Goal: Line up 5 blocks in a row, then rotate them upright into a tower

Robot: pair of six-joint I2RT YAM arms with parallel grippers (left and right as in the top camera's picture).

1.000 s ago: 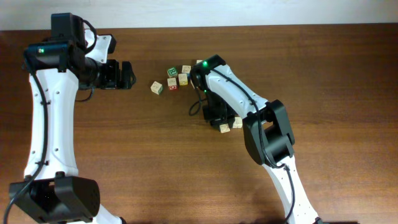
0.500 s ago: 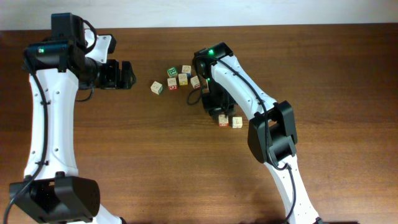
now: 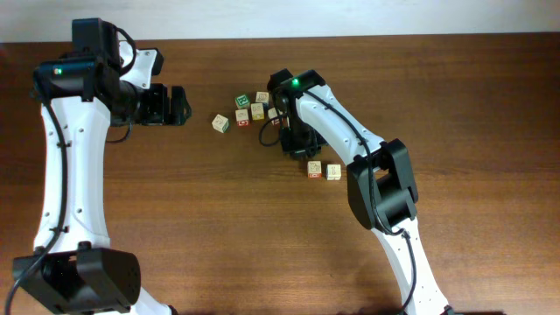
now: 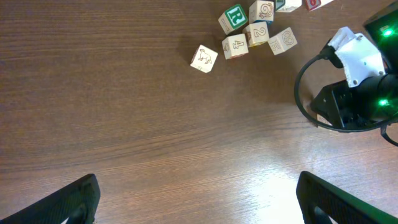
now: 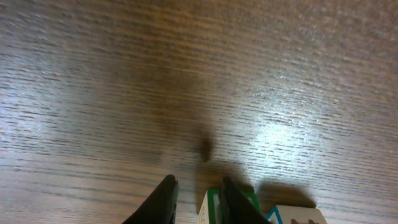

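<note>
Right arm [image 3: 337, 122] has shifted toward the far edge of the table [image 3: 455, 105]. Right gripper [image 5: 197, 182]: jaws narrowly apart beside the blocks [image 3: 313, 166] near mid-table; grip cannot be confirmed. Left gripper [image 4: 198, 180]: spread wide, empty.

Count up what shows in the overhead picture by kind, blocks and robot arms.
Wooden blocks: 8 (six bunched together, two side by side next to the right arm)
Robot arms: 2 (the right arm and the left arm)
Total: 10
The right arm may be hiding more blocks underneath it.
</note>
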